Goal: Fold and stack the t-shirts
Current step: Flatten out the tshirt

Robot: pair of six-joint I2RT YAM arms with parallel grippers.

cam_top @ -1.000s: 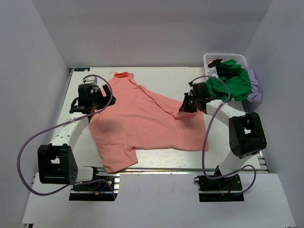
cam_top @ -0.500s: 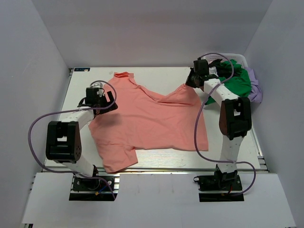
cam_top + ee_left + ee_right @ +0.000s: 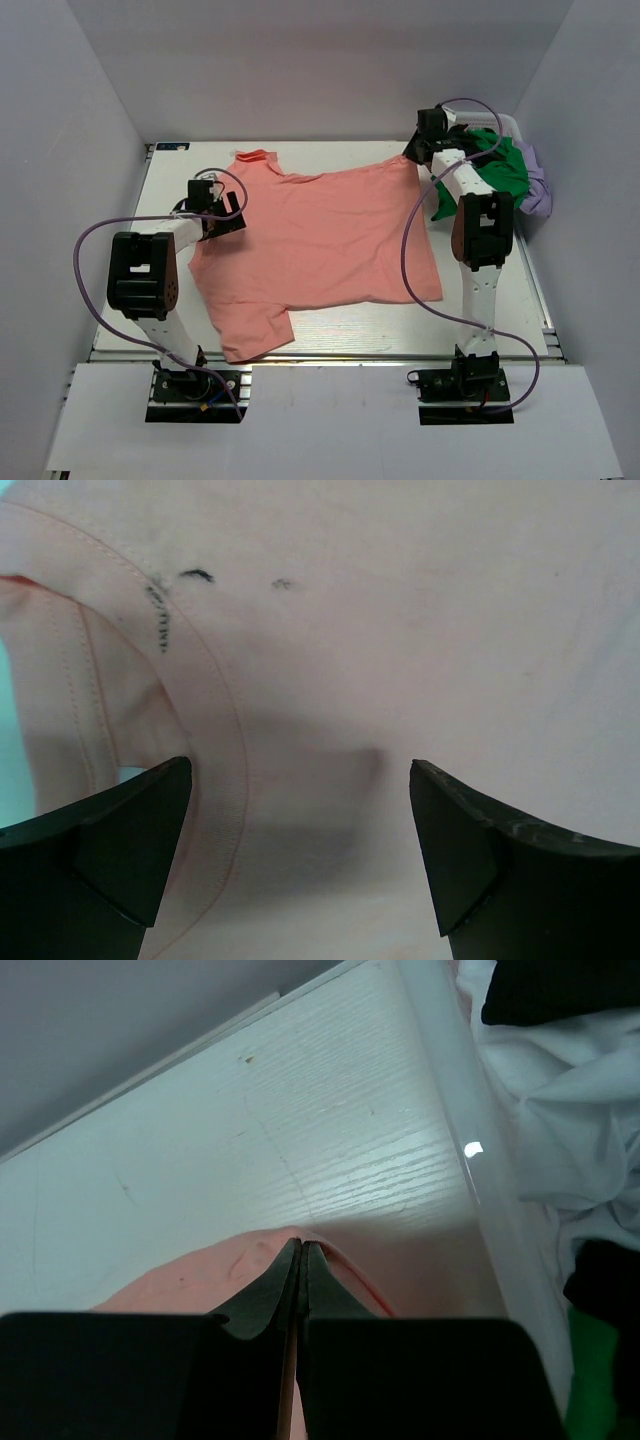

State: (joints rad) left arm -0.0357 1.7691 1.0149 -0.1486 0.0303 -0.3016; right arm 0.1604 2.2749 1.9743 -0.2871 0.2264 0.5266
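Note:
A salmon-pink t-shirt [image 3: 320, 240] lies spread over the white table [image 3: 330, 325], its collar at the middle of the left edge. My right gripper [image 3: 412, 157] is shut on the shirt's far right corner [image 3: 250, 1260], stretched out next to the basket. My left gripper [image 3: 222, 215] is open and hovers low over the shirt's left side; in its wrist view the fingers [image 3: 120, 840] straddle pink cloth [image 3: 400, 630] with a stitched hem. A bright green shirt [image 3: 500, 172], a dark one [image 3: 470, 135] and a lilac one [image 3: 538, 190] lie heaped in and over the basket.
The white lattice basket [image 3: 440, 122] stands at the far right corner; its clear wall [image 3: 470, 1170] is right beside my right gripper. White cloth [image 3: 560, 1150] lies inside it. Grey walls enclose the table on three sides.
My right gripper has pulled the shirt's corner away and to the right, up to the basket, spreading the cloth flat. My left arm has drawn in a little toward the shirt's left side.

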